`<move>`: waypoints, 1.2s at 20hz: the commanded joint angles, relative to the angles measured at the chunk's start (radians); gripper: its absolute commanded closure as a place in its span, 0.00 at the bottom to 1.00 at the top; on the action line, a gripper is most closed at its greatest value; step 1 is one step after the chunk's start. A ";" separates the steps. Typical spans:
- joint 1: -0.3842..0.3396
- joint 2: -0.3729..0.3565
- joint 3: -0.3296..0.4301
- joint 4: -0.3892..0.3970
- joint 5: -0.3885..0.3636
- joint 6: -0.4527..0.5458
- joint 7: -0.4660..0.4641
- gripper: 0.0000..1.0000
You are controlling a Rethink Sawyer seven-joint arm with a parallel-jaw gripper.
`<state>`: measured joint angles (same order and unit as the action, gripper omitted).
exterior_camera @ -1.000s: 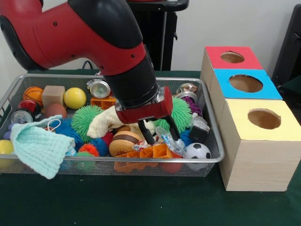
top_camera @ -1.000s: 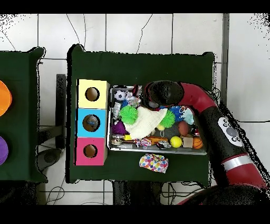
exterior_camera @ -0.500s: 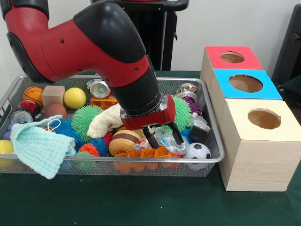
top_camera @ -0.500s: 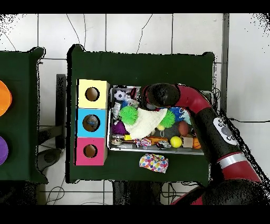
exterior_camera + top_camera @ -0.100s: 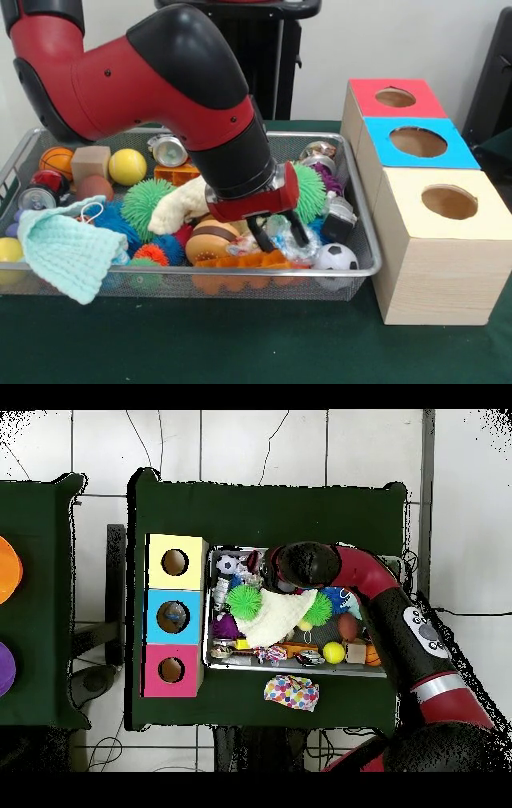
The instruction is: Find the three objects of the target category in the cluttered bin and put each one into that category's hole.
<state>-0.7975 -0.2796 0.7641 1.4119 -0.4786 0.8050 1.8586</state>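
My gripper (image 5: 278, 234) reaches down into the front right part of the wire bin (image 5: 362, 270). Its fingers stand apart on either side of a crumpled clear plastic packet (image 5: 282, 241); I see no firm grip. A soccer ball (image 5: 336, 258) lies just right of it, a toy burger (image 5: 210, 242) just left, and an orange plastic piece (image 5: 244, 261) in front. A green spiky ball (image 5: 312, 192) sits behind. In the overhead view the arm's black wrist (image 5: 305, 564) covers the gripper. Red (image 5: 396, 98), blue (image 5: 418, 142) and yellow (image 5: 448, 202) hole boxes stand right of the bin.
The bin also holds a mint cloth (image 5: 68, 248) draped over its front left rim, a cream plush (image 5: 180, 206), a yellow ball (image 5: 127, 166), a basketball (image 5: 56, 160), cans and spiky balls. A polka-dot cloth (image 5: 291, 691) lies outside the bin on the green table.
The gripper has dropped lower into the bin and shifted slightly right over the last second. Its fingers now sit a little closer together around the clear packet.
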 commanded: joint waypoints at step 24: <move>-0.009 -0.135 -0.062 0.132 -0.037 -0.059 -0.006 1.00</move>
<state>-0.7969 -0.3452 0.7642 1.4455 -0.4895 0.7960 1.8586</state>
